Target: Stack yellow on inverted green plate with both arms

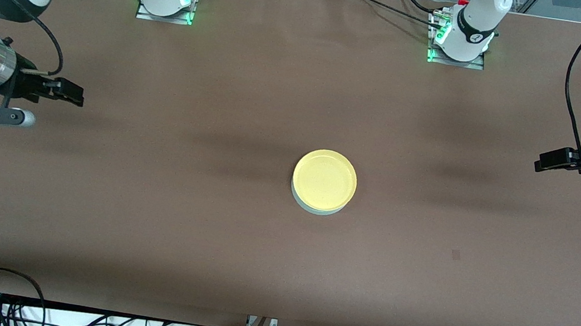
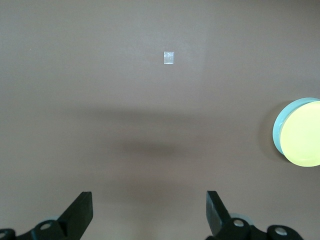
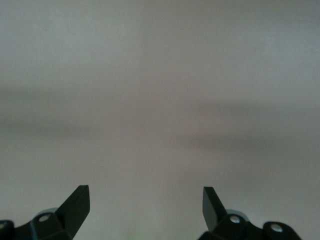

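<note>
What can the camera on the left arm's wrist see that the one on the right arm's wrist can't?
Only the left wrist view shows the yellow plate stacked on the green plate, plus a small pale tape patch on the table. The right wrist view shows nothing extra, only bare brown table. Both show their own open gripper, left gripper and right gripper, over the tabletop.

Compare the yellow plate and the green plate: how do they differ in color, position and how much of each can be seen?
The yellow plate is bright yellow; the green plate is pale mint.
The yellow plate lies on top; the green plate lies under it, on the table.
The yellow plate's whole face shows; of the green plate only an edge shows.
Both are round, similar in size, and neither gripper touches them.
</note>
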Robot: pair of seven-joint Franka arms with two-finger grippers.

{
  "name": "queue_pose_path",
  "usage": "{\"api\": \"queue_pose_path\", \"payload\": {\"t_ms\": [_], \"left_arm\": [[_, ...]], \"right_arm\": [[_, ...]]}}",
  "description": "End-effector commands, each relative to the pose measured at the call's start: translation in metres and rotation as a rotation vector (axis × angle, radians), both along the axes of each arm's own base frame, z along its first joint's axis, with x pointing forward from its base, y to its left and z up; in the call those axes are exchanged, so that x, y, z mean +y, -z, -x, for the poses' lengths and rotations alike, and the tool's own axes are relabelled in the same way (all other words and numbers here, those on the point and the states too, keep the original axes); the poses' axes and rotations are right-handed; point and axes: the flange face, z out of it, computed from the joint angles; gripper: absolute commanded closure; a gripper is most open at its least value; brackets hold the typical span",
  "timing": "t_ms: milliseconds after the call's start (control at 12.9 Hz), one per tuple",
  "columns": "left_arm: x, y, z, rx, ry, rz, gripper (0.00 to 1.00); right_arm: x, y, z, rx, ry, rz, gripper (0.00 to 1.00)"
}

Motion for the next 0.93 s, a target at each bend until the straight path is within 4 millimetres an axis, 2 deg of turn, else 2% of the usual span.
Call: {"api": "queue_pose_path", "payload": {"t_ms": [0, 154, 309, 463, 541, 618, 850], "left_arm": [[-0.002, -0.004, -0.004, -0.001, 0.019, 0.007, 0.00], [-0.001, -0.005, -0.003, -0.001, 0.025, -0.020, 0.00], [-0.001, -0.005, -0.003, -0.001, 0.026, -0.019, 0.00], [-0.002, -0.005, -0.003, -0.001, 0.026, -0.020, 0.00], [-0.002, -0.004, -0.004, 0.001, 0.026, -0.019, 0.00], [-0.002, -0.005, -0.004, -0.001, 0.025, -0.020, 0.00], [-0.003, -0.005, -0.004, -0.001, 0.026, -0.020, 0.00]], "right_arm": [[-0.006, -0.007, 0.017, 0.039, -0.021, -0.011, 0.00], [-0.005, -0.012, 0.020, 0.034, -0.040, -0.023, 0.00], [-0.007, -0.013, 0.034, 0.022, 0.018, -0.014, 0.00], [-0.017, -0.019, 0.042, -0.002, 0.051, -0.020, 0.00], [-0.030, -0.023, 0.041, -0.015, 0.072, -0.029, 0.00], [-0.050, -0.036, 0.042, -0.045, 0.115, -0.033, 0.00], [-0.065, -0.046, 0.040, -0.098, 0.133, -0.032, 0.00]]}}
